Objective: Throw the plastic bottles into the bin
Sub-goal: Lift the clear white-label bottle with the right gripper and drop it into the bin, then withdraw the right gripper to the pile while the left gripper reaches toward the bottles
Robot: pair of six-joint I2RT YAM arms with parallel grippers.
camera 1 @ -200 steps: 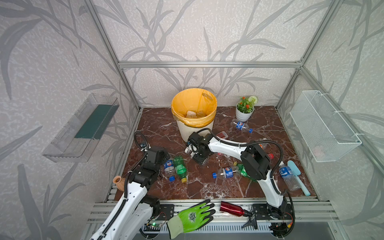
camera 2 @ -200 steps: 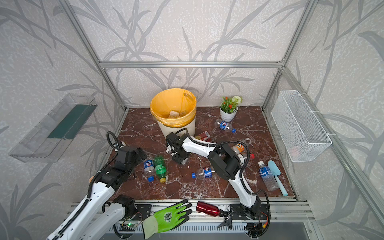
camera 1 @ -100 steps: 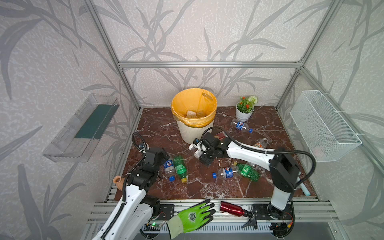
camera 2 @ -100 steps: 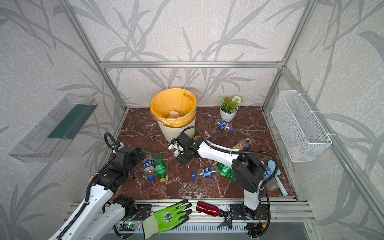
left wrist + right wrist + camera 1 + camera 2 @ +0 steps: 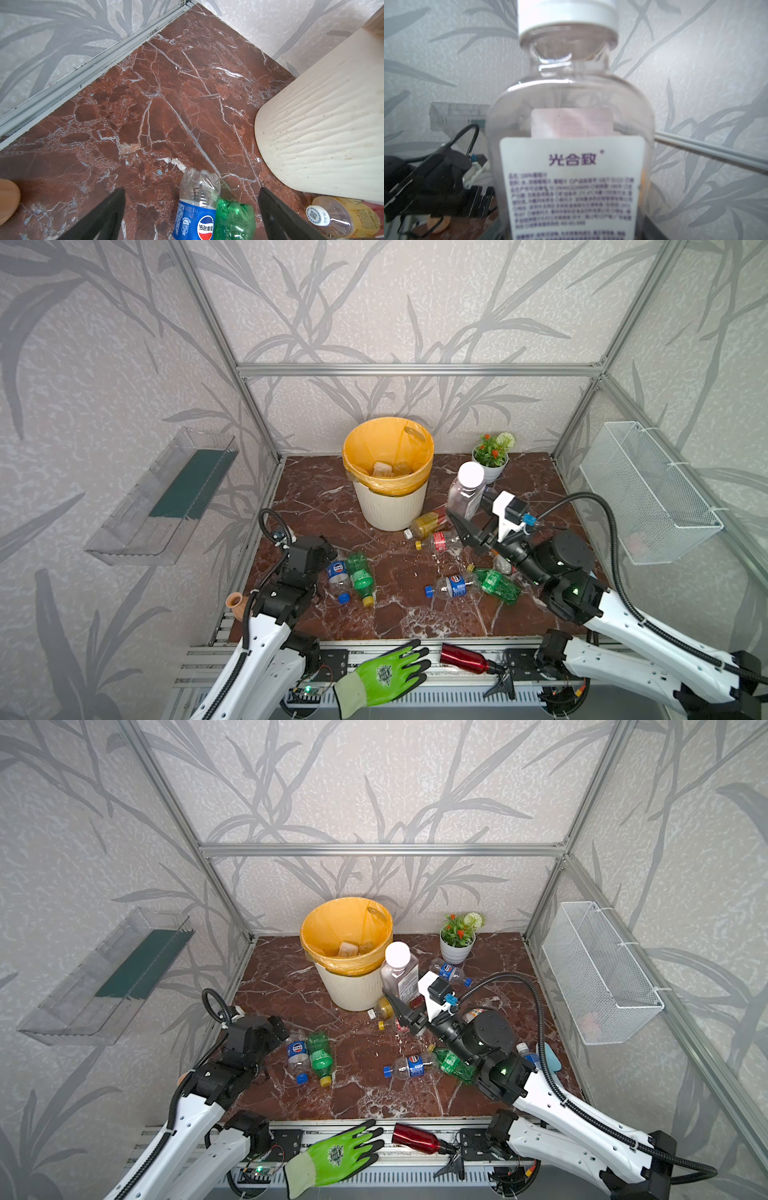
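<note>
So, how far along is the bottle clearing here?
Early. Done: a few pale items lie in the bin. In hand: the right gripper holds a white-capped clear bottle up beside it. To do: the open left gripper hovers over a blue-label bottle and a green bottle; more lie on the floor, such as a yellow bottle near the bin.

1. The surface point(image 5: 166, 93) is seen as polished red-brown stone with white veins, glossy and smooth.
2. The bin point(image 5: 322, 135) is made of cream plastic, matt and ribbed; its liner point(image 5: 374, 439) is thin yellow film.
3. The clear bottle point(image 5: 571, 93) is of smooth transparent plastic, with a matt paper label point(image 5: 571, 187).
4. The red bottle point(image 5: 461, 657) is of shiny metal.
5. The basket point(image 5: 648, 489) is formed of white wire mesh.
</note>
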